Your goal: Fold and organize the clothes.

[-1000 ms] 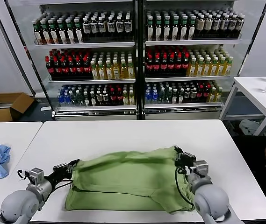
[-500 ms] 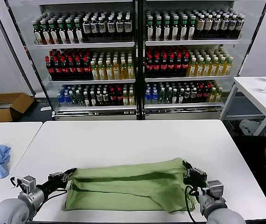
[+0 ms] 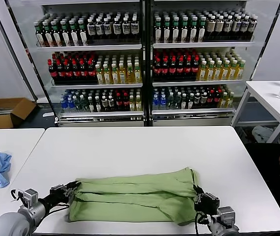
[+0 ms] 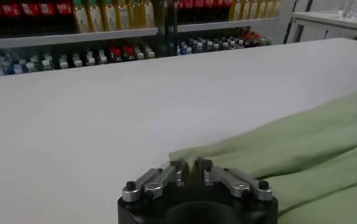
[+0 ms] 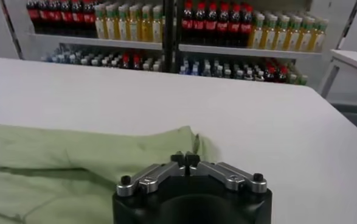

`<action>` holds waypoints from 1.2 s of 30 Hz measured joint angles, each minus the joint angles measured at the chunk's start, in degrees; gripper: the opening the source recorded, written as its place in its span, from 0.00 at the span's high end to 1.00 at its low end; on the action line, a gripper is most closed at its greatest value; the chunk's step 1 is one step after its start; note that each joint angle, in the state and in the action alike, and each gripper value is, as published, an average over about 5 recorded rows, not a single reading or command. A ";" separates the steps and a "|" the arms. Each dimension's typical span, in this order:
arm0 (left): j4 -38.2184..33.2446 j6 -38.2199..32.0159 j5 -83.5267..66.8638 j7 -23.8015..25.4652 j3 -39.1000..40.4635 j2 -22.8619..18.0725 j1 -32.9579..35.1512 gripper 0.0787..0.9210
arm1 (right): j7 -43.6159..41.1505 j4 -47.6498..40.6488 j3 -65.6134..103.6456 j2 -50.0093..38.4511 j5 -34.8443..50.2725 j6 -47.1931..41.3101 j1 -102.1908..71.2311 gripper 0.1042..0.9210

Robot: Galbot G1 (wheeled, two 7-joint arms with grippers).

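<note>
On the white surface (image 3: 130,147), near its front edge: green shirt (image 3: 135,196), folded into a long flat band. At the band's left end: left tool (image 3: 72,188), fingers slightly open at the shirt corner. At the right end: right tool (image 3: 197,191), fingers pressed together on the fabric edge.

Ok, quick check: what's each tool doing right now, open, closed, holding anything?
Left tool: slightly open at the left edge of the green shirt.
Right tool: closed, pinching the shirt's right edge.
</note>
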 measured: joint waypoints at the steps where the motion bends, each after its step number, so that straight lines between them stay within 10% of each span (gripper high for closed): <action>1: -0.33 -0.10 0.18 -0.40 -0.21 0.02 0.12 0.66 | 0.13 0.14 0.01 0.04 -0.19 0.00 -0.14 0.75; 19: -10.85 0.97 -1.35 -25.03 4.44 -5.29 4.79 0.12 | 2.22 0.83 -0.78 1.39 -2.28 0.28 -1.98 0.15; 29: -12.72 3.15 -3.04 -35.36 8.04 -9.77 5.78 0.14 | 2.39 1.43 -1.09 1.32 -2.48 0.55 -2.25 0.12; 36: -12.81 4.14 -5.29 -39.24 8.87 -11.63 6.08 0.36 | 2.50 1.73 -1.19 1.70 -2.36 0.60 -2.53 0.12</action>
